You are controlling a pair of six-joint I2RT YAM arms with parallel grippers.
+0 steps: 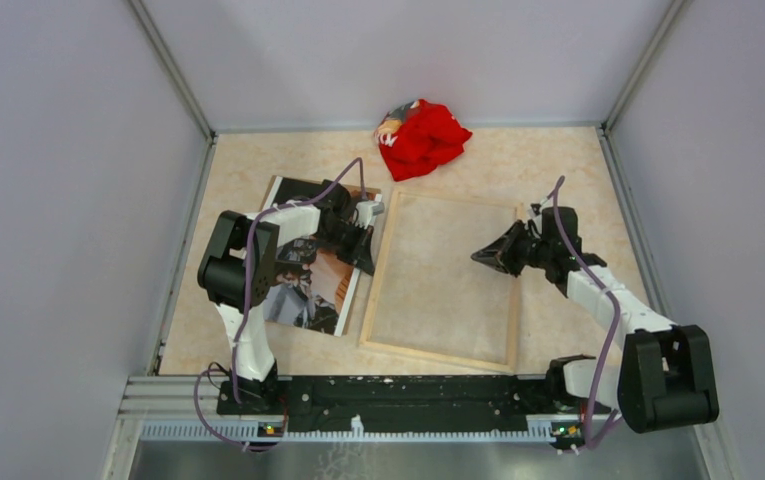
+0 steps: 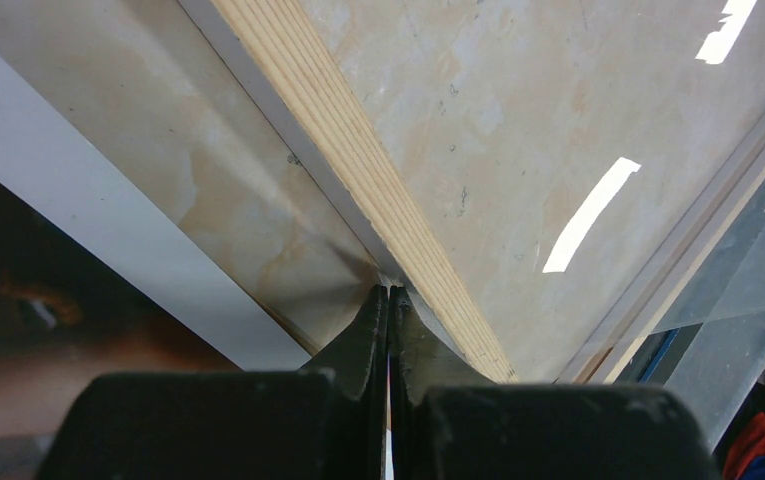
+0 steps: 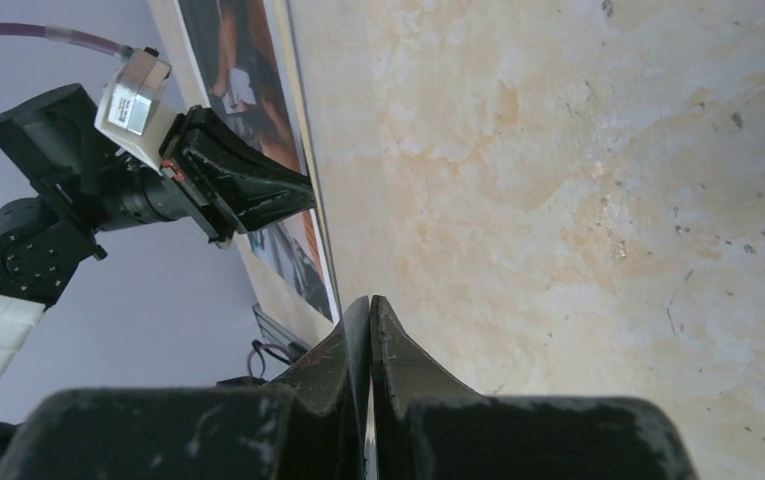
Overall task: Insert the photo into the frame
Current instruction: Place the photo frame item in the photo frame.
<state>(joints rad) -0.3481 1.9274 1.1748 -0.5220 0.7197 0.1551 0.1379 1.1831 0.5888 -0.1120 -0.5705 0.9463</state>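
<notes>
The frame (image 1: 439, 356) lies flat mid-table, pale wood edges up, with the table showing through its pane. The photo (image 1: 308, 285) lies picture side up just left of it, partly under my left arm. My left gripper (image 1: 368, 258) is shut and empty. In the left wrist view its tips (image 2: 388, 291) rest against the frame's wooden left edge (image 2: 328, 130), and the photo's white border (image 2: 78, 200) lies beside it. My right gripper (image 1: 476, 258) is shut and empty over the right part of the pane, pointing left. The right wrist view shows its tips (image 3: 369, 300), the left gripper (image 3: 303, 190) and the photo (image 3: 243, 70).
A crumpled red cloth (image 1: 423, 138) lies at the back of the table, beyond the frame's far edge. Grey walls enclose the table on three sides. A black rail (image 1: 398, 392) carrying the arm bases runs along the near edge.
</notes>
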